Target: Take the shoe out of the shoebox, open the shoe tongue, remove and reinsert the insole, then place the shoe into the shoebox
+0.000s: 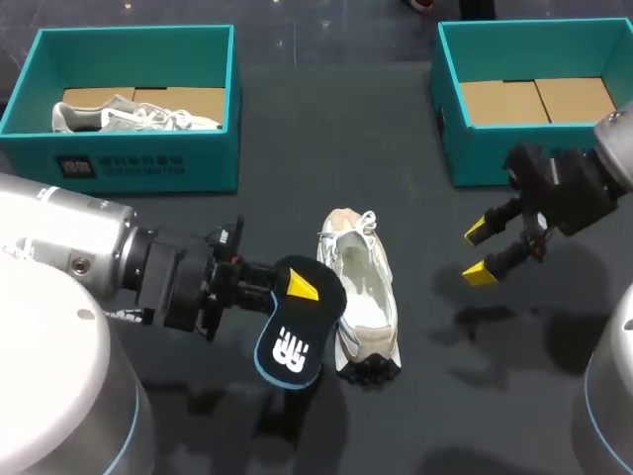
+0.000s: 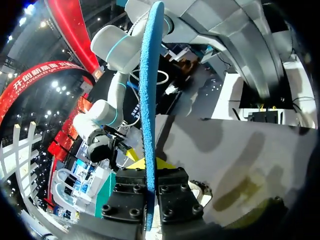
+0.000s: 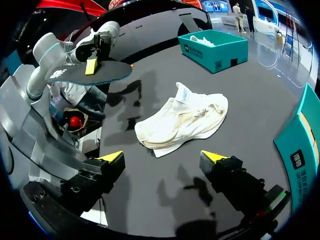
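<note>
Insole [image 1: 294, 334], black, blue-edged: pinched in left claw [image 1: 300, 286], raised just beside white shoe [image 1: 362, 297] lying on desk [image 1: 297, 148]. Right claw [image 1: 479, 253]: spread, empty, near shoe. Reinsertion likely next: steady shoe, feed insole toe-end first.

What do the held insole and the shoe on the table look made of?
Insole: probably thin foam, black matte top, blue fuzzy-looking edge in the left wrist view. Shoe: soft white textile upper, creased and slumped, with beige suede-like patches; sole looks rubbery, lugged.
</note>
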`<state>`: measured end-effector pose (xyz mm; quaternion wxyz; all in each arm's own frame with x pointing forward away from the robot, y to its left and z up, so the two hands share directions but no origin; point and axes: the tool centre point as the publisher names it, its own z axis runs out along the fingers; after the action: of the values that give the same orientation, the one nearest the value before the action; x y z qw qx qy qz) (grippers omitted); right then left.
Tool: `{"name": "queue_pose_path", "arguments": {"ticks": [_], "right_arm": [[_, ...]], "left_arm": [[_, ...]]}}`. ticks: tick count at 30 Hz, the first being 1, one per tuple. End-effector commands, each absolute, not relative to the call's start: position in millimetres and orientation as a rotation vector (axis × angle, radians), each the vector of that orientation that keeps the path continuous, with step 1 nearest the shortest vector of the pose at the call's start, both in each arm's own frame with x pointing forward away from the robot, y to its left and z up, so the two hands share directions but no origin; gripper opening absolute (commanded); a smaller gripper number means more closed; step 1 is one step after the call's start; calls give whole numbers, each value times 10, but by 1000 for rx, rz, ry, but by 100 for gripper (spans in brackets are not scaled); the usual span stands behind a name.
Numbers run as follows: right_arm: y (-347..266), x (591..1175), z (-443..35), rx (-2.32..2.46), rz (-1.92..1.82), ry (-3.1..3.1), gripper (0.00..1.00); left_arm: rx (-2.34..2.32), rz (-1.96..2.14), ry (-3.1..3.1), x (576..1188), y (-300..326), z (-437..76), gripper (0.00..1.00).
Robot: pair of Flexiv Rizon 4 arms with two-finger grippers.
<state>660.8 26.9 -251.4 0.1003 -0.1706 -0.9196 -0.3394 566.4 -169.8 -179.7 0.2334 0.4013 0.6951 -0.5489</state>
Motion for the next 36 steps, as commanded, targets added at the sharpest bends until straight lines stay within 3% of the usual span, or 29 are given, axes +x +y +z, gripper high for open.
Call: {"name": "queue_pose_path", "arguments": {"ticks": [1, 20, 24, 36], "right_arm": [[354, 6559, -2680, -437, -930, -2822, 100], [336, 6443, -2963, -321, -862, -2965, 100], [484, 6538, -3058, -179, -634, -3039, 100], [793, 6613, -3323, -4, -591, -3060, 100]], "left_arm": [[1041, -1527, 1986, 5585, -1840, -1941, 0], [909, -1709, 2068, 5510, -1973, -1933, 0], [818, -1663, 2087, 5538, -2045, -1999, 0], [656, -1697, 2090, 5674, -2092, -2069, 0]]}}
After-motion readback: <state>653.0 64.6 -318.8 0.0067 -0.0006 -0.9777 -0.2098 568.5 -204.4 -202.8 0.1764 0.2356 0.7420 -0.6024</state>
